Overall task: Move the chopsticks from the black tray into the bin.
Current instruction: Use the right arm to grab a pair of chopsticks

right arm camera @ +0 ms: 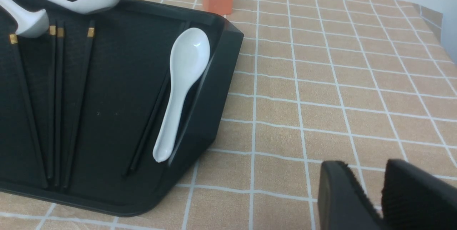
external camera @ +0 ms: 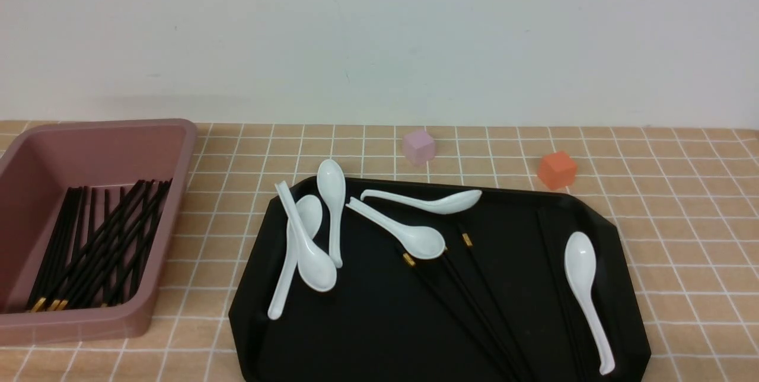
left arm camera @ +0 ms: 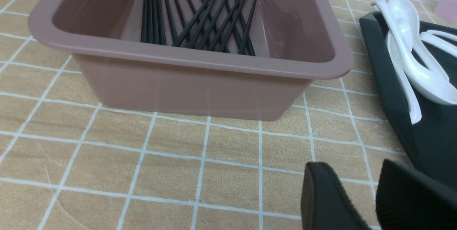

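A wide black tray (external camera: pixel 367 322) sits in the middle of a tan checked tabletop (external camera: pixel 682 239), with a deep mauve-pink bin (external camera: pixel 77 325) just beside it on the robot's left. Many black chopsticks (external camera: pixel 101 245) already lie lengthwise on the bin floor, some crossed, probably from being dropped in rather than laid. A small fan of loose chopsticks (right arm camera: pixel 55 108) lies flat on the tray, gold bands pointing away from the robot. One more runs along the tray's right rim, beside and partly under a white spoon (right arm camera: pixel 182 80). Six white spoons (external camera: pixel 308 251) share the tray. The bowl of one central spoon rests over the banded ends, so a grasp nearer the plain tips looks safer. Being black on black and lying flat, the sticks are hard to make out and likely need a low pinch. A pink cube (external camera: pixel 419 146) and an orange cube (external camera: pixel 557 169) stand on the tabletop just behind the tray. Neither arm shows in the front view. The left claw (left arm camera: pixel 351 173) hangs low over the tabletop between bin and tray, narrowly parted and empty. The right claw (right arm camera: pixel 360 173) hangs beyond the tray's near right corner, also narrowly parted and empty. Both seem parked clear of the tray.
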